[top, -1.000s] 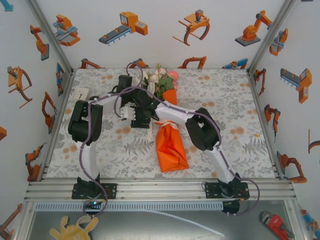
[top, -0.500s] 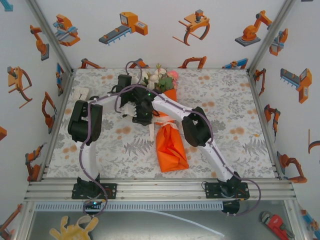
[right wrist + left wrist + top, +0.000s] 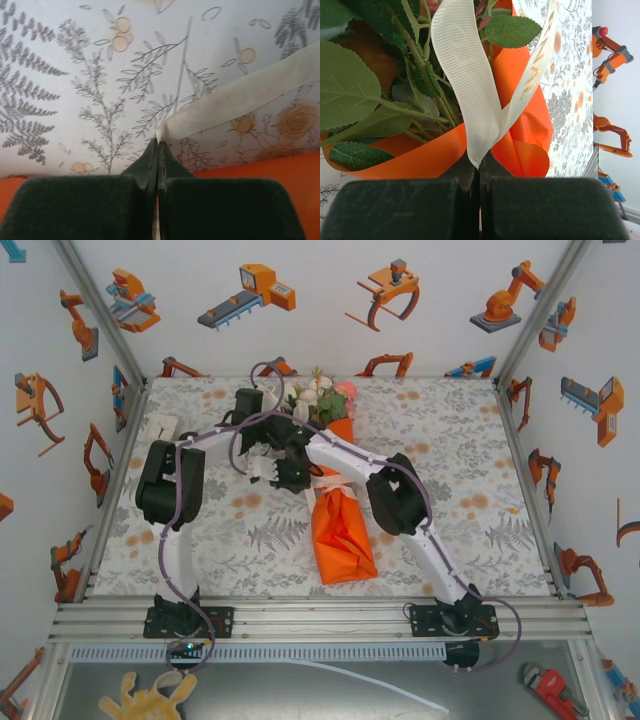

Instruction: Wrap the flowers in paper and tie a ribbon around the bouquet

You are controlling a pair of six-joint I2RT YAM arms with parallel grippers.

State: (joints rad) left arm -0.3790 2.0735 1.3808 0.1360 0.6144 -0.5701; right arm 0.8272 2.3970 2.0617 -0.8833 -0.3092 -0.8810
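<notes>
Tying the ribbon, 2 claws clenched.
My left claw [image 3: 479, 167] and right claw [image 3: 158, 146] each pinch the ribbon [image 3: 470, 100] at 9 o'clock of the bouquet [image 3: 340, 535]; next, I judge, pull the ends apart to cinch.

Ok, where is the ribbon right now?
In the left wrist view the ribbon is pinched in the left tool, beside the orange paper; the right tool grips another stretch over the tablecloth.
</notes>
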